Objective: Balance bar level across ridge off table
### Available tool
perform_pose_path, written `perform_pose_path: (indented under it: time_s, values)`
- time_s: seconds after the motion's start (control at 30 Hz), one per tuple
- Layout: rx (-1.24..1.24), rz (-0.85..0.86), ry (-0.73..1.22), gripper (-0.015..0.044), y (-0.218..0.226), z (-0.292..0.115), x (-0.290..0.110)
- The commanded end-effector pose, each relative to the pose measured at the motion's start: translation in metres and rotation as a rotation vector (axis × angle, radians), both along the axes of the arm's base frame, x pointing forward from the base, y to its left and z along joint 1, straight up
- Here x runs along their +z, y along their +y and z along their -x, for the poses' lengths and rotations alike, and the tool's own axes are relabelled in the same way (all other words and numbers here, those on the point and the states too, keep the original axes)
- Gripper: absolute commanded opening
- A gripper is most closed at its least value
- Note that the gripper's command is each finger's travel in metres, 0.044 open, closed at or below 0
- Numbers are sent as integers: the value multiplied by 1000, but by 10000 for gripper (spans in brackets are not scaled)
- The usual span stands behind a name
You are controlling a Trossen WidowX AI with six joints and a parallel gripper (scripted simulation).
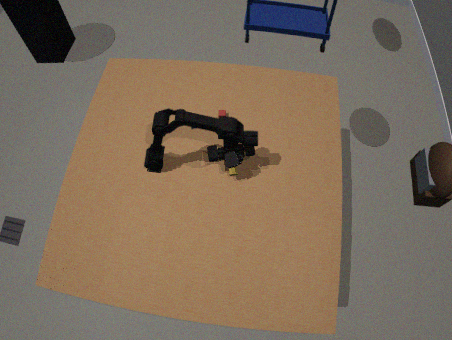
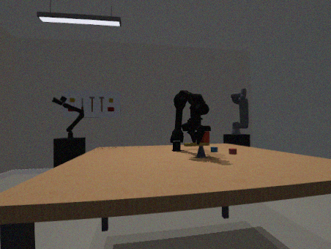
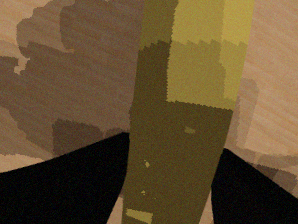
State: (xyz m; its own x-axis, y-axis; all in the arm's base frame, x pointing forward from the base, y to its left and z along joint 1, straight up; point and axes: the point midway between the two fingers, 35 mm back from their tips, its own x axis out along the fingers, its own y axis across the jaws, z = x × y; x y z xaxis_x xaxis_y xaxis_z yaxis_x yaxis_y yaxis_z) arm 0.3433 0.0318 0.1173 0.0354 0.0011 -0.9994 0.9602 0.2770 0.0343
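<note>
The yellow bar is held between the two black fingers and looks about level in the exterior view, clear of the table. My gripper is shut on it. The dark ridge stands on the table with its narrow top right at the bar's underside. I cannot tell whether they touch. The ridge is hidden in the top view and in the wrist view. Most of the bar is hidden under the gripper in the top view.
A red cube lies on the table beyond the arm. A small blue block lies between the ridge and the red cube in the exterior view. An orange-red patch shows behind the gripper; what it belongs to is unclear.
</note>
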Motion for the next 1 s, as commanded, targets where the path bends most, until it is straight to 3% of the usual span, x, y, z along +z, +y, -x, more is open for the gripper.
perform_pose_path:
  time_s: [0.0,0.97]
  values:
    - [-2,-2,2,0,0,0,-3]
    - [-1,0,0,0,0,0,0]
